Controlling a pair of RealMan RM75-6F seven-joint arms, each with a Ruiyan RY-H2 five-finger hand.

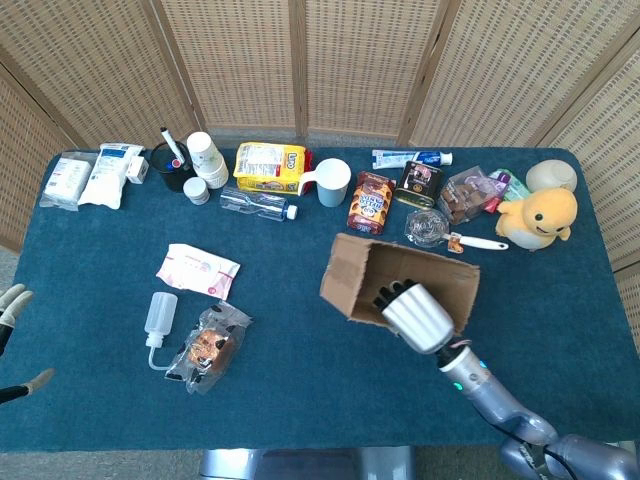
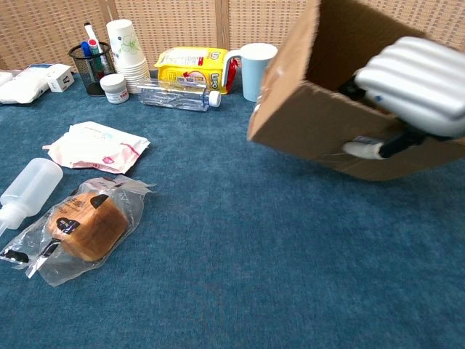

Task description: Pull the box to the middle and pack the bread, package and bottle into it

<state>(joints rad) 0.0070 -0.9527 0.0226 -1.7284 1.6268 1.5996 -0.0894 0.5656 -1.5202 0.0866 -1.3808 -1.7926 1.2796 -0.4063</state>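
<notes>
The head view looks steeply down from high above on the whole blue-carpeted worktop (image 1: 300,400) backed by wicker screens, while the chest view sits low and near, looking down at a slant across it, both sharing the tilted brown cardboard box (image 1: 352,278) (image 2: 305,123) and the plastic-wrapped bread loaf (image 1: 207,347) (image 2: 86,224).

The right robot hand (image 1: 417,315) has a glossy silver, ribbed back with black fingers and a white thumb tip, joined by a wrist with red wiring and a small green light to a smooth blue-grey arm; the left robot hand (image 1: 12,302) shows pale beige fingertips.
</notes>
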